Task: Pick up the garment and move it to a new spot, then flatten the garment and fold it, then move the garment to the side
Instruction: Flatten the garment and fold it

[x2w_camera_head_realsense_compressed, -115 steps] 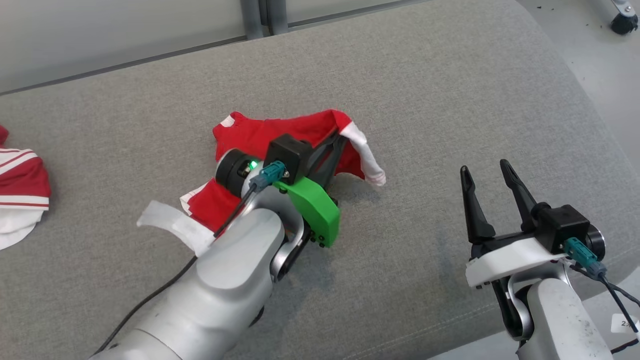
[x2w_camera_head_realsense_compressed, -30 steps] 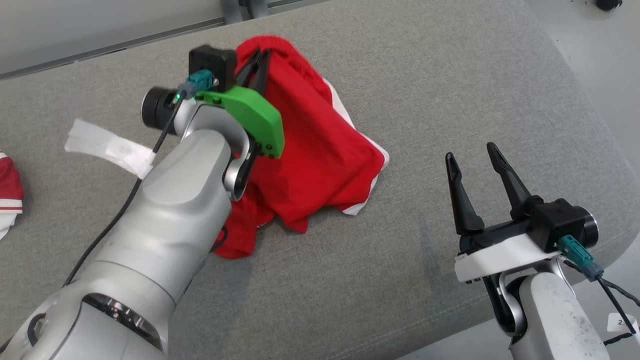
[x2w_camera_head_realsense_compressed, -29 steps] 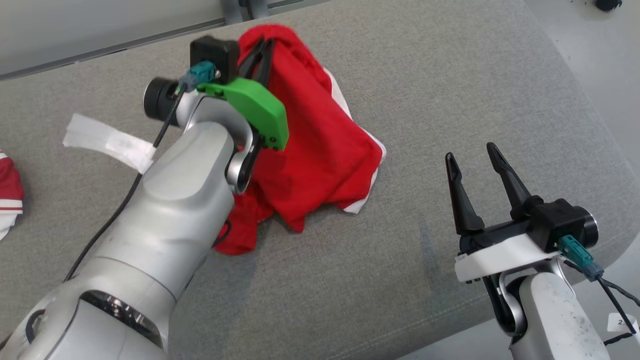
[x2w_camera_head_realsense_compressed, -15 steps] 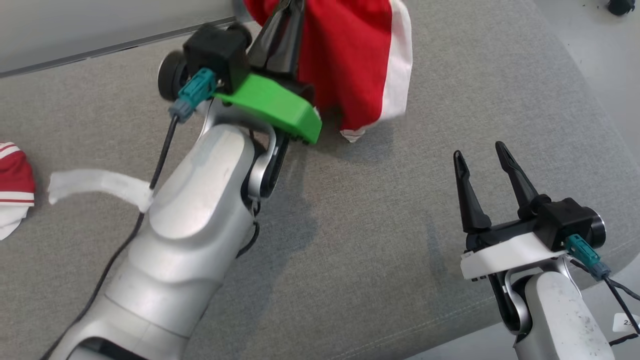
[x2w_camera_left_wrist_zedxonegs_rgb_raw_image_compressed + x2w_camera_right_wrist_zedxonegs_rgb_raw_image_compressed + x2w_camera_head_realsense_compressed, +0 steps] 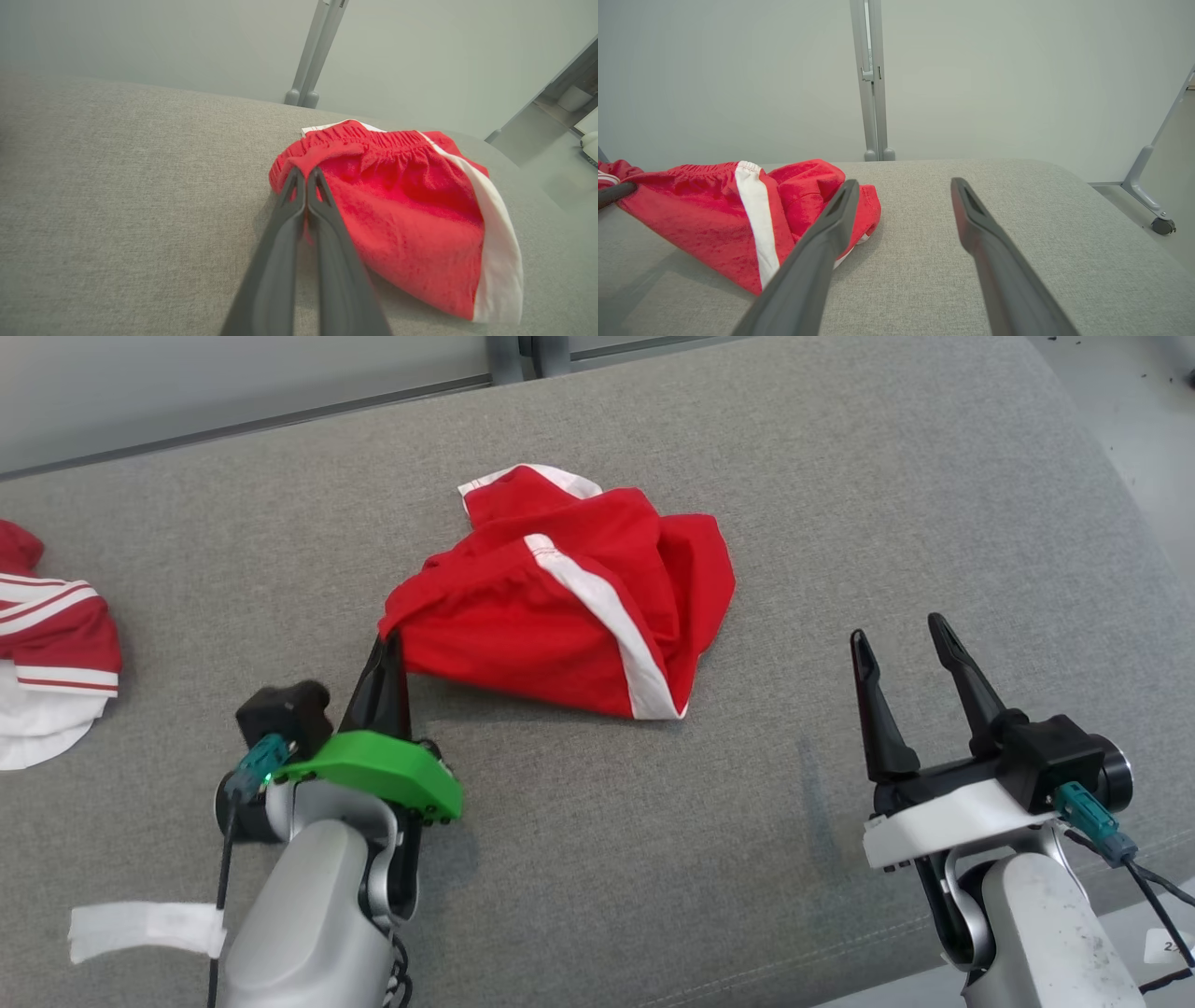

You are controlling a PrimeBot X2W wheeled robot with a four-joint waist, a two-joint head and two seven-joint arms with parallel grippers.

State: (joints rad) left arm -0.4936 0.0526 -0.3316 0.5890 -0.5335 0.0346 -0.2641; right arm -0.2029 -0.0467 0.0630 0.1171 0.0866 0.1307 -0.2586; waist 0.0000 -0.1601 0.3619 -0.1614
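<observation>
We find the left gripper [image 5: 388, 644] clamped on a waistband corner of the red garment [image 5: 560, 616], which lies crumpled mid grey cushion [image 5: 840, 476], folds hiding its legs. The right gripper [image 5: 898, 630] stands with fingers apart. A striped cloth [image 5: 51, 644] is cut off at left.

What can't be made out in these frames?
- Grip: left wrist view, the left gripper is shut on the red shorts; its fingers cover how much fabric is caught.
- Shorts' layout: head view, bunched folds hide the leg openings and underside.
- Striped garment: head view, cut off by the left edge.
- Label at lower right: head view, cut by the edge, writing too small.
</observation>
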